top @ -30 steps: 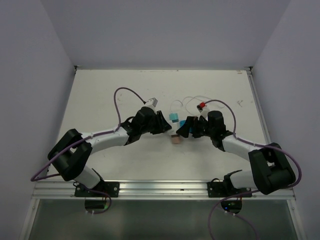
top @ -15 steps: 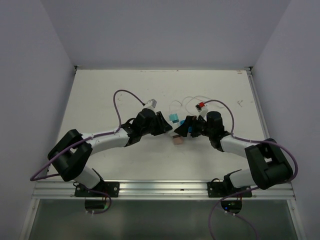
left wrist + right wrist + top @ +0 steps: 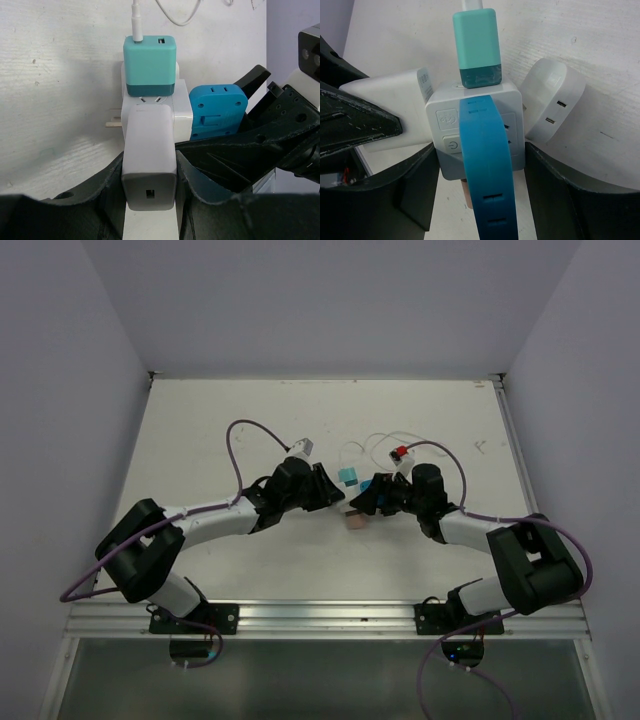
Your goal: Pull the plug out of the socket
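On the white table (image 3: 200, 420), just below the middle of the overhead view, the two arms meet over a small cluster of chargers. The socket (image 3: 442, 127), a white cube with a power button on its face, sits in the centre of the right wrist view. A blue plug (image 3: 485, 170) runs down its front, and a teal plug (image 3: 476, 42) stands at its upper edge. A white cable (image 3: 136, 20) leaves the teal plug's top. The right gripper (image 3: 481, 152) straddles the cube and the blue plug, one dark finger close against each side of the cube. The fingers are most likely pressing on it. The left gripper (image 3: 150, 162) is clamped on a flat white charger (image 3: 149, 150) that butts against the socket at the lower centre of its view. A rounded white charger (image 3: 552, 100) lies just right of the cube.
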`<state>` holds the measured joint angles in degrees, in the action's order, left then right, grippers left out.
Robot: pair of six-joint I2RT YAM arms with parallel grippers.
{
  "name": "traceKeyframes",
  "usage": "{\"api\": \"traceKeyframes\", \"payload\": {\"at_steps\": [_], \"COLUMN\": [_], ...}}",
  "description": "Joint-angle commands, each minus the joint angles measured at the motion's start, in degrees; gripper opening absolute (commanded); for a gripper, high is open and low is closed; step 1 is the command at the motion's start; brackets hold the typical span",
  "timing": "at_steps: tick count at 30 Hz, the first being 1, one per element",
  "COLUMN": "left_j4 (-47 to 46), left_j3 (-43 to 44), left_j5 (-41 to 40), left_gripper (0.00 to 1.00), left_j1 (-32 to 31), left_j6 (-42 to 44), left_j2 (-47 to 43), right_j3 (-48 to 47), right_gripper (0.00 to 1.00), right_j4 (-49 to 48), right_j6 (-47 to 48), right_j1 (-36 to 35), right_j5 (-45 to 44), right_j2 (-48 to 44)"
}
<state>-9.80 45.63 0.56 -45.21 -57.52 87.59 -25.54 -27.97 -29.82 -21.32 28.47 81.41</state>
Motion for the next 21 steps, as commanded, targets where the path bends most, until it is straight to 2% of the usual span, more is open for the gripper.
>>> {"api": "traceKeyframes", "payload": {"at_steps": [1,2,3,5,6,8,12,21], "left_j4": [-6.99,-6.98,-7.07,-7.07,-7.07,-6.64,-4.61,-6.19], "left_j3": [0.87,0.87,0.87,0.87,0.87,1.22,2.10,0.34], "left_j5": [-1.79,-1.79,-1.79,-1.70,-1.61,-1.44,-1.96,-4.86], "left_gripper": [0.00,0.00,0.00,0.00,0.00,0.00,0.00,0.00], "left_j1": [-0.49,-0.41,-0.40,-0.49,-0.41,-0.49,-0.49,-1.10], "left_j6": [-1.11,-1.02,-1.11,-1.02,-0.84,-0.67,0.03,2.40], "left_j2": [-2.87,-2.95,-3.04,-3.30,-3.39,-3.74,-4.88,-8.84], "right_j3": [0.14,0.31,0.40,0.49,0.49,0.49,0.58,-1.09], "right_gripper": [0.54,0.49,0.37,0.24,0.11,0.01,0.00,0.00], "right_j4": [-2.45,-2.44,-2.10,-1.83,-1.57,-1.04,1.50,8.53], "right_j6": [0.91,1.08,1.26,1.79,1.96,2.49,3.19,2.93], "right_j1": [-0.30,-0.30,-0.30,-0.30,-0.30,-0.30,-0.30,-0.30], "right_j5": [1.33,1.15,1.06,0.45,0.19,-0.43,-4.54,-11.50], "right_j2": [0.59,0.51,0.59,0.68,0.68,0.77,0.60,1.30]}}
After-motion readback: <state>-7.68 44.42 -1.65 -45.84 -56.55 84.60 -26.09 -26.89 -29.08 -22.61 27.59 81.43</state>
